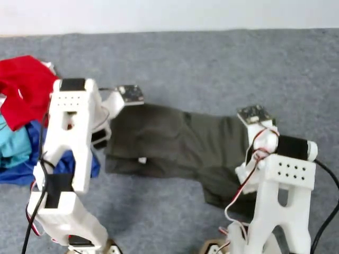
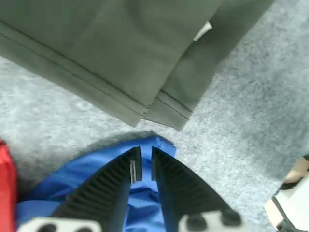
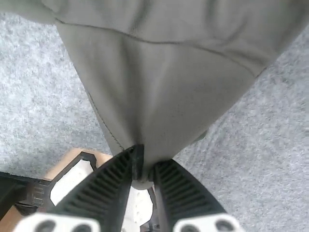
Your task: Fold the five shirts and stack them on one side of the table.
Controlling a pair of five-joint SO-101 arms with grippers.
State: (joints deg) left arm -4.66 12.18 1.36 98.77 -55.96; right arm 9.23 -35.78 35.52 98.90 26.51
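An olive green shirt (image 1: 169, 140) lies partly folded across the middle of the grey table. My right gripper (image 3: 144, 159) is shut on a bunch of its fabric (image 3: 164, 72) at the shirt's near right end and holds it lifted off the surface. Beside the shirt's left hem corner (image 2: 164, 108), my left gripper (image 2: 143, 162) hangs over a blue shirt (image 2: 58, 183), shut to a thin gap with nothing in it. The blue shirt (image 1: 21, 172) belongs to a loose pile at the table's left edge, together with a red one (image 1: 24, 87) and a teal one (image 1: 13, 143).
The table (image 1: 212, 63) is covered in grey carpet and runs back to a white wall (image 1: 169, 13). A small white tag (image 1: 142, 160) shows on the olive shirt's front fold. The right arm's base (image 3: 72, 179) sits just under the lifted fabric.
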